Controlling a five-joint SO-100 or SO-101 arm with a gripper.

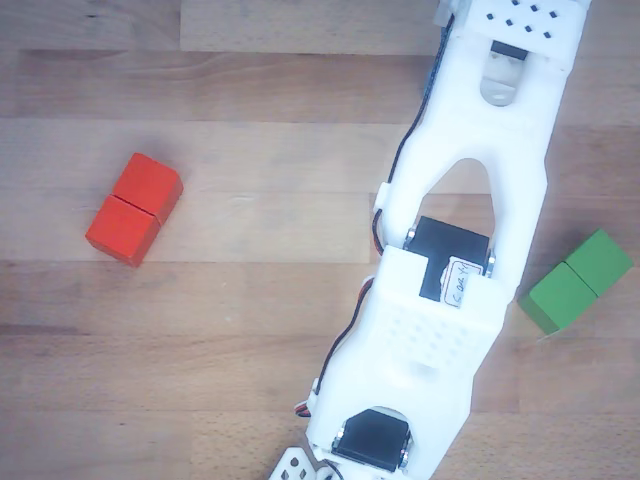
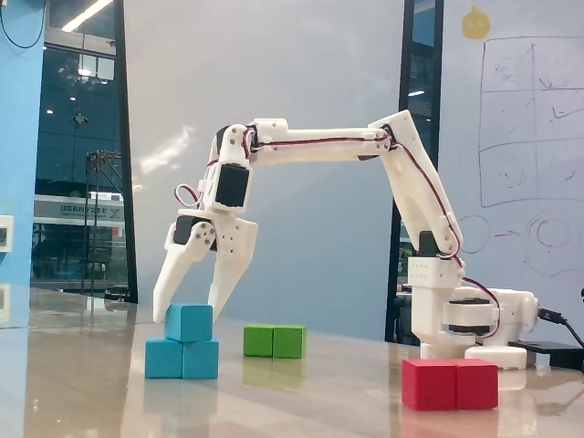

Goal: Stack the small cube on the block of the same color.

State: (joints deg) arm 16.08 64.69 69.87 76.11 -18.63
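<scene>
In the fixed view the small light-blue cube (image 2: 189, 323) rests level on top of the light-blue two-segment block (image 2: 182, 359), roughly centred on it. My gripper (image 2: 187, 309) hangs just above the cube, open, with its white fingertips (image 2: 161, 307) spread to either side of the cube's top and apart from it. Nothing is held between the fingers. In the other view the white arm (image 1: 460, 250) shows from above with the red and green blocks; the cube, the blue block and the gripper lie hidden beneath the arm.
A green two-segment block (image 2: 274, 341) (image 1: 578, 281) lies behind and right of the blue stack. A red two-segment block (image 2: 450, 384) (image 1: 134, 208) sits near the front, by the arm's base (image 2: 465, 319). The table (image 2: 301, 401) is wooden.
</scene>
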